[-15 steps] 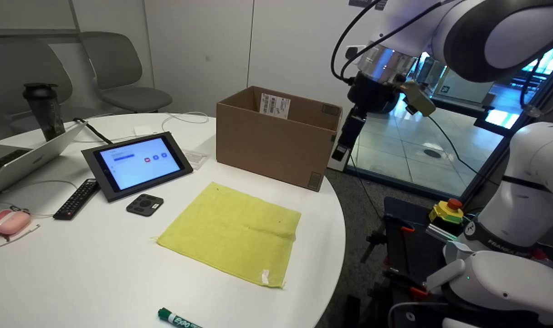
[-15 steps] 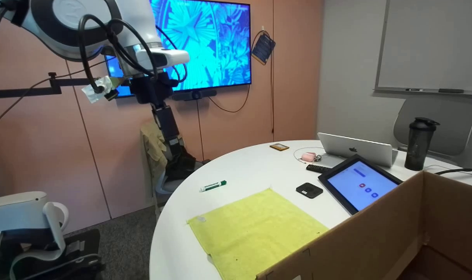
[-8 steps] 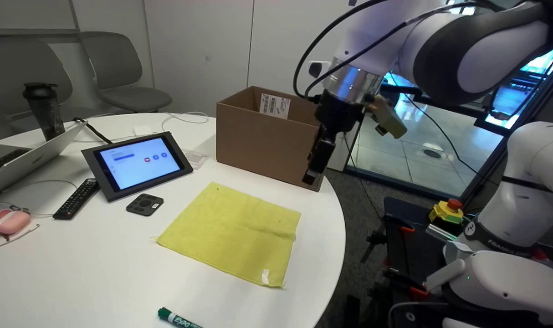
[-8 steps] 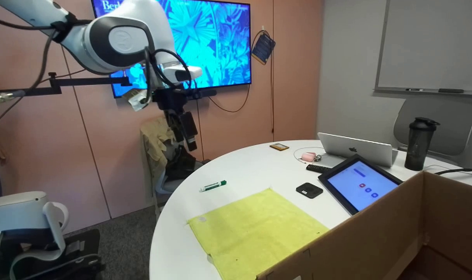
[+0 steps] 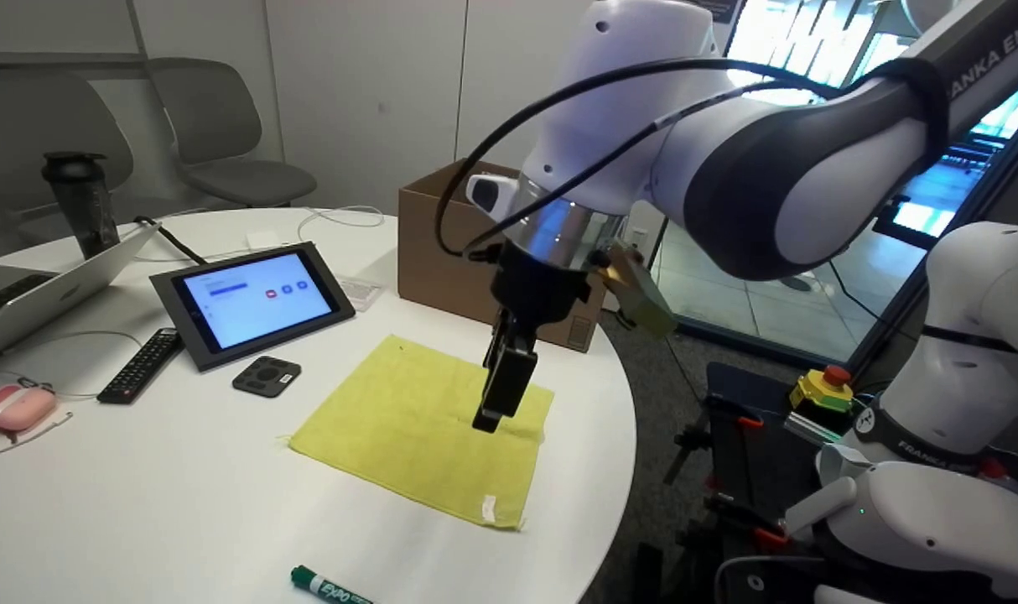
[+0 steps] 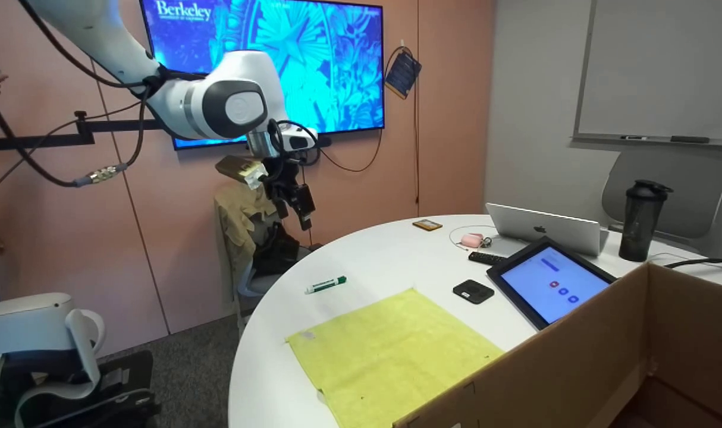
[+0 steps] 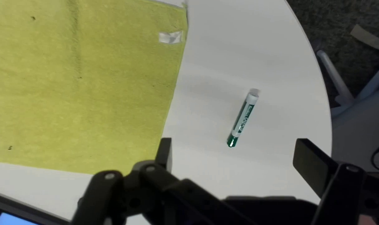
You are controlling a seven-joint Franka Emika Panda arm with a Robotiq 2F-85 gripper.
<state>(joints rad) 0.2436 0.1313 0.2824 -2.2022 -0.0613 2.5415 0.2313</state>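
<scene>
Reaches out above the table (image 5: pixel 182 486) with the arm (image 5: pixel 740 189) bent in a high arch, forearm sloping from the side, wrist turned down, and fingers (image 7: pixel 312 168) aimed at the tabletop with a slight lean. Holds the fingers spread wide open, well above and apart from everything on the table, with the green-capped marker (image 7: pixel 243 118) lined up with the gap between them in the wrist view. Find that marker lying flat on the table, near the yellow cloth (image 7: pixel 83 93) but not touching it. Stands in front of the cardboard box (image 5: pixel 442 268) in an exterior view, covering much of the opening. Can look into the box in an exterior view, onto inner walls (image 6: pixel 694 333) and a strip of the bottom; cannot tell the contents, with the rest cut off. Cannot judge what is in the lidded dark bottle (image 6: pixel 639 226), upright near the laptop (image 6: pixel 545 230), or in the small pink case (image 5: pixel 24 411). Loses the marker's tail and part of the laptop past the edges in an exterior view; loses a stretch of cloth and part of the tablet (image 6: pixel 554 279) behind the box wall in an exterior view.
</scene>
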